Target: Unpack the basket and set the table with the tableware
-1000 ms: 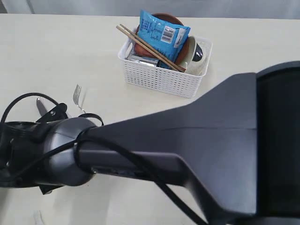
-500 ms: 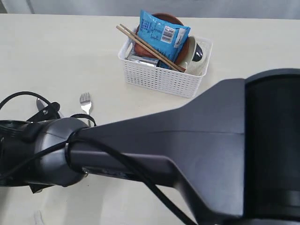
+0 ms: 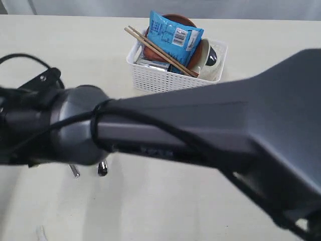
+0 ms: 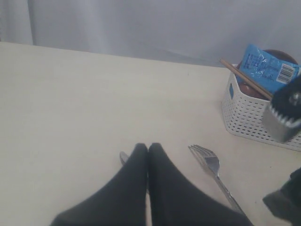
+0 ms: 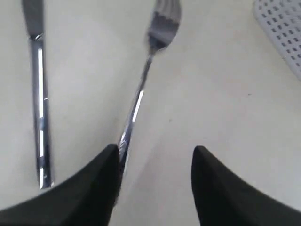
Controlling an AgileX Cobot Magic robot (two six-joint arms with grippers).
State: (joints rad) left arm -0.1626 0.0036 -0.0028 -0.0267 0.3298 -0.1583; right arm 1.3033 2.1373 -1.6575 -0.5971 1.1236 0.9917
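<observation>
The steel fork [image 5: 146,80] and knife [image 5: 37,94] lie side by side on the table [image 5: 225,117]. My right gripper [image 5: 155,150] hangs open above the fork's handle, which runs past one finger; nothing is held. My left gripper [image 4: 148,147] is shut and empty, well above the table, facing the knife, with the fork [image 4: 211,165] beside it. The white basket [image 3: 175,80] holds two chopsticks [image 3: 160,50], a pale bowl [image 3: 203,55] and a brown plate [image 3: 175,19]. In the exterior view my right arm [image 3: 175,135] hides the right gripper and most of the cutlery; only the handle ends [image 3: 102,169] show.
A blue snack packet [image 3: 173,32] lies on top of the basket's contents. The basket corner [image 5: 282,28] is close to the fork's tines. Cables [image 3: 20,57] loop off the arm at the left. A pale wall [image 4: 141,23] stands behind the table.
My right gripper has opened and let go of the fork, which went from tilted up to lying flat. The right arm has since lifted and now covers the cutlery in the exterior view.
</observation>
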